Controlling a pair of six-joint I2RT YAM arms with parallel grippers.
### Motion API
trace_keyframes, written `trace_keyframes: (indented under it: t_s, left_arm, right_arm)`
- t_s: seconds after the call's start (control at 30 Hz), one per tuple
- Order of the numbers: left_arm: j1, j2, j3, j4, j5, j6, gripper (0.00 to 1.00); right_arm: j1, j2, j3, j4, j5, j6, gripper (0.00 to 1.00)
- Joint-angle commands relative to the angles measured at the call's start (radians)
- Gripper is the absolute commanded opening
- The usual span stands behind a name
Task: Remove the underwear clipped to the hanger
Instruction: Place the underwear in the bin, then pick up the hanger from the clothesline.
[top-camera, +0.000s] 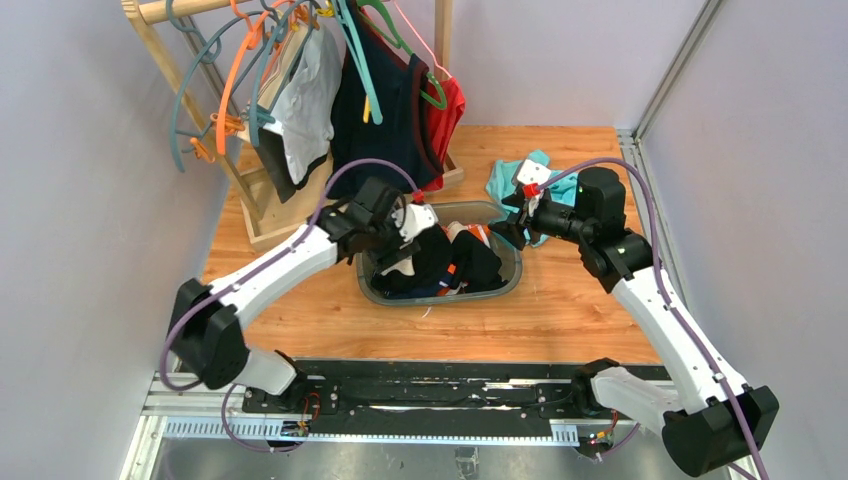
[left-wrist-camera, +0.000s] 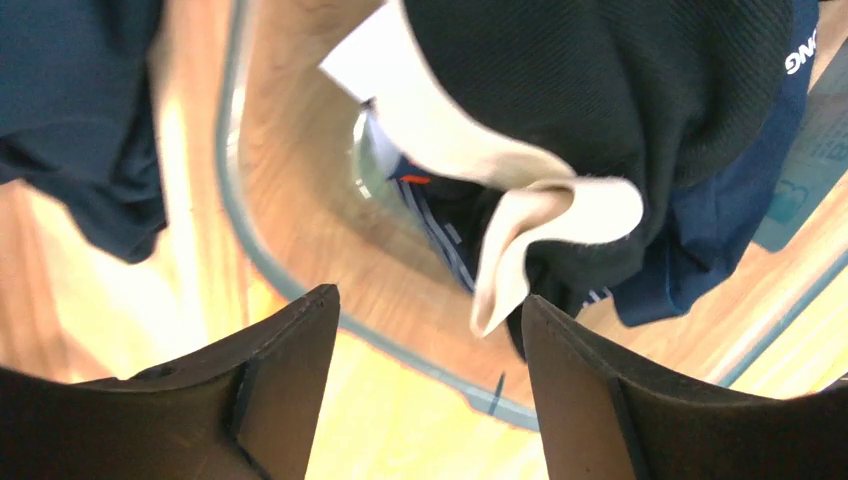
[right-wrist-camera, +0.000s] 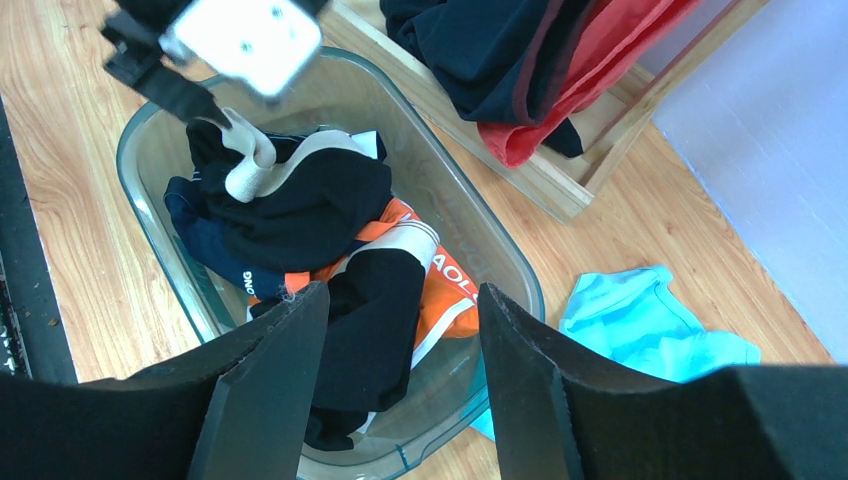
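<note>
The table (top-camera: 580, 310) is smooth, varnished wood; the tub (right-wrist-camera: 345, 100) is clear, glossy plastic; the dark briefs (left-wrist-camera: 600, 90) are matt, finely ribbed cloth.

Two arms (top-camera: 290, 265) are at the desk (top-camera: 560, 310), with one left end effector (left-wrist-camera: 428, 297) and one right end effector (right-wrist-camera: 402, 290). One clear tub (right-wrist-camera: 400, 130) holds four pieces that can be told apart: one beige-waisted brief (right-wrist-camera: 310, 200), one navy brief (right-wrist-camera: 205, 245), one orange-and-white brief (right-wrist-camera: 445, 295), one black brief (right-wrist-camera: 375, 300). One wooden rack (top-camera: 285, 228) bears at least five hangers (top-camera: 226, 95), one white-grey brief (top-camera: 315, 85), one dark brief (top-camera: 280, 175), one navy tank top (top-camera: 385, 110) and one red garment (top-camera: 452, 120); one teal cloth (top-camera: 508, 180) lies on the desk
</note>
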Motion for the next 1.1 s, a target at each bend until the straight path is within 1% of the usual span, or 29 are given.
trace_keyframes:
  t_s: [0.0, 0.13, 0.23, 0.3, 0.43, 0.63, 0.77, 0.87, 1.0, 1.07]
  left_arm:
    - [0.038, -0.122, 0.035, -0.048, 0.022, 0.011, 0.74]
    - [0.042, -0.253, 0.049, -0.075, 0.061, -0.004, 0.84]
    - [0.043, -0.342, 0.068, -0.097, 0.073, -0.027, 0.87]
    - [0.043, -0.393, 0.094, -0.110, 0.048, -0.050, 0.87]
    - [0.064, -0.458, 0.157, -0.101, -0.051, -0.090, 0.89]
    - [0.163, -0.447, 0.315, -0.099, -0.162, -0.166, 0.89]
    - [0.233, -0.448, 0.396, -0.070, -0.183, -0.206, 0.89]
    - [0.315, -0.423, 0.476, -0.067, -0.179, -0.235, 0.89]
    - [0.416, -0.382, 0.566, -0.057, -0.153, -0.258, 0.89]
    - [0.460, -0.363, 0.595, -0.048, -0.150, -0.264, 0.90]
  right_arm:
    - [-0.015, -0.007, -0.010, 0.019, -0.020, 0.004, 0.58]
    - [-0.015, 0.005, -0.007, 0.012, -0.029, 0.000, 0.58]
    - [-0.016, 0.011, -0.004, 0.010, -0.042, 0.006, 0.58]
    - [-0.015, 0.013, -0.006, 0.013, -0.048, 0.014, 0.58]
    - [-0.014, 0.021, -0.006, 0.015, -0.052, 0.019, 0.58]
    - [-0.013, 0.015, -0.011, 0.027, -0.005, 0.020, 0.58]
    - [-0.014, 0.004, -0.010, 0.035, 0.042, 0.027, 0.58]
    - [-0.014, -0.002, -0.009, 0.046, 0.109, 0.045, 0.58]
    - [-0.014, -0.012, 0.000, 0.055, 0.253, 0.066, 0.58]
    - [-0.016, -0.020, 0.005, 0.056, 0.313, 0.067, 0.56]
